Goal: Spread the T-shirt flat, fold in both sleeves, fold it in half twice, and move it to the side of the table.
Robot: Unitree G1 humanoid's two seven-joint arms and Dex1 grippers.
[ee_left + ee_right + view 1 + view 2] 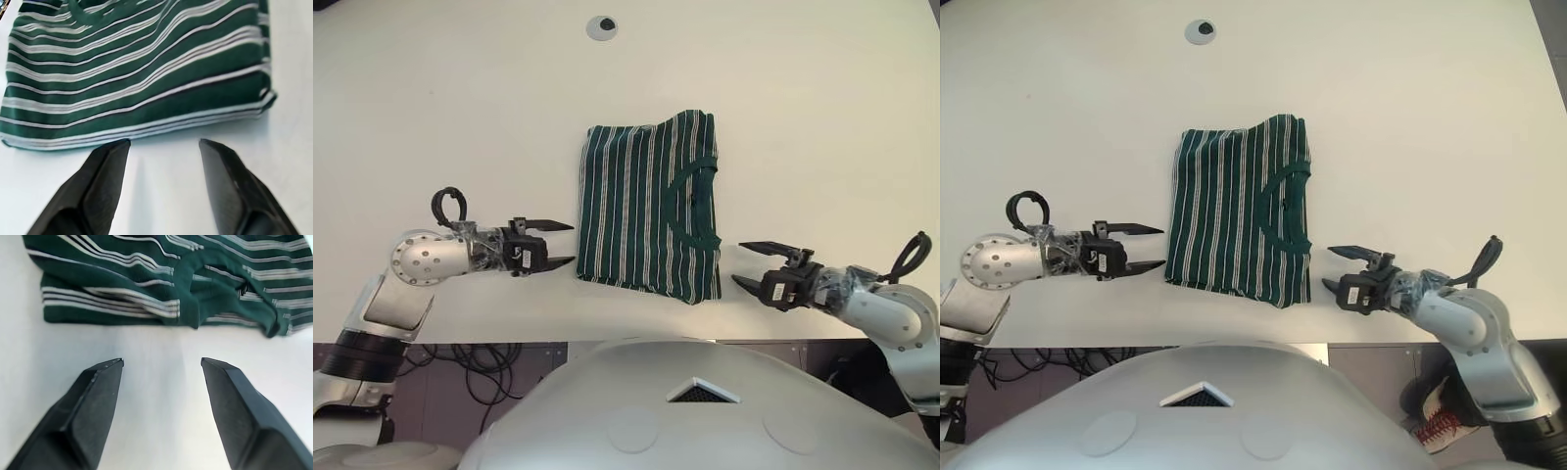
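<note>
Green-striped T-shirt [649, 201] lies folded on white table [822, 117] — left fingers [548, 225] and right fingers [764, 247] beside its edges, spread, empty.

Head stereo pair looks down; wrist cameras closely face the T-shirt [137, 73].

the left arm [411, 269] comes in from the left side, bent at the elbow, with its forearm lying about level and pointing right. the left pincer [570, 243] is spread wide, and its two dark fingers [105, 166] taper to points with a clear gap between them. the right arm [891, 313] comes in from the right side, forearm angled inward. the right pincer [738, 262] points left toward the other one, its fingers [230, 396] parted just as wide. the left cable loop [448, 206] stands up at the left wrist, the right cable loop [911, 253] at the right wrist.
</note>
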